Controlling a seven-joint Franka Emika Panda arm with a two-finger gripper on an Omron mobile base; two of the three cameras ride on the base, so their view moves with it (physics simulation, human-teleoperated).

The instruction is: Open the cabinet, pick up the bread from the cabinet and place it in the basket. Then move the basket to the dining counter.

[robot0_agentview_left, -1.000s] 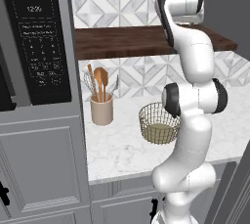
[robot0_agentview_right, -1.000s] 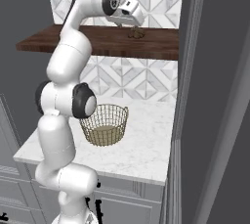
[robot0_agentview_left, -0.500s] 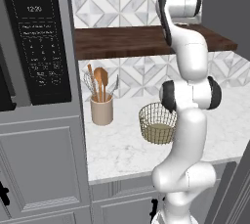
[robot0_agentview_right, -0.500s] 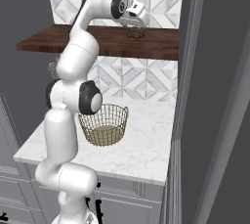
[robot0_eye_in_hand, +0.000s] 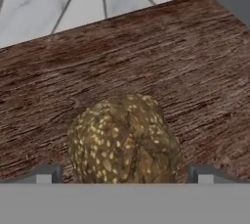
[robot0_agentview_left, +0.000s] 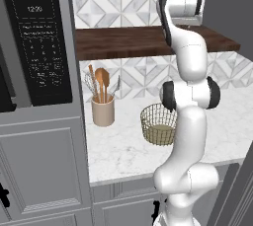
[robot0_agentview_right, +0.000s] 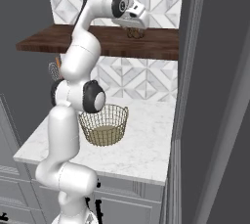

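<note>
The bread (robot0_eye_in_hand: pixel 124 140), a lumpy brown seeded bun, rests on the dark wooden shelf (robot0_eye_in_hand: pixel 195 56) of the open cabinet. My gripper (robot0_eye_in_hand: pixel 124 176) is open, with one fingertip (robot0_eye_in_hand: pixel 46 173) on each side of the bun and neither touching it. From the right base view the hand hangs just above the bread (robot0_agentview_right: pixel 135 33) with the gripper (robot0_agentview_right: pixel 135 28) pointing down at it. The brass wire basket (robot0_agentview_right: pixel 104 124) stands empty on the marble worktop below, also seen as the basket (robot0_agentview_left: pixel 158 124) beside the arm. The dining counter is out of view.
The grey cabinet door (robot0_agentview_right: pixel 210 96) stands open at the right, close to the arm. A beige utensil crock (robot0_agentview_left: pixel 103 110) sits left of the basket. A black microwave (robot0_agentview_left: pixel 39 47) fills the tall unit at the left. Tiled wall (robot0_agentview_right: pixel 146 76) backs the worktop.
The hand has moved forward over the shelf and settled over the bread. The jaws have stayed wide. Basket and bread have not moved.
</note>
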